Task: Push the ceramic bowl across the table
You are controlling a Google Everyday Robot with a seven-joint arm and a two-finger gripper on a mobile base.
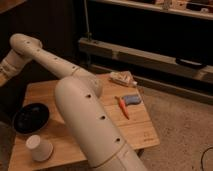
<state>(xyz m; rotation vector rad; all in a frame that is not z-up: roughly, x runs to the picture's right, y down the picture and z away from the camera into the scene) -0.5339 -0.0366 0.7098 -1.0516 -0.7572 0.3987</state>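
The ceramic bowl (31,117) is shallow, round and glossy black, and sits at the left end of the low wooden plank table (137,131). My white arm rises from the lower middle of the view, crosses the table and bends at an elbow at the upper left. My gripper (3,75) is at the far left edge, mostly cut off, above and to the left of the bowl and apart from it.
A small white paper cup (39,148) stands just in front of the bowl. An orange stick-like item (122,107), a grey-blue object (132,100) and a snack packet (122,78) lie at the table's right end. A dark metal shelf unit (150,55) stands behind.
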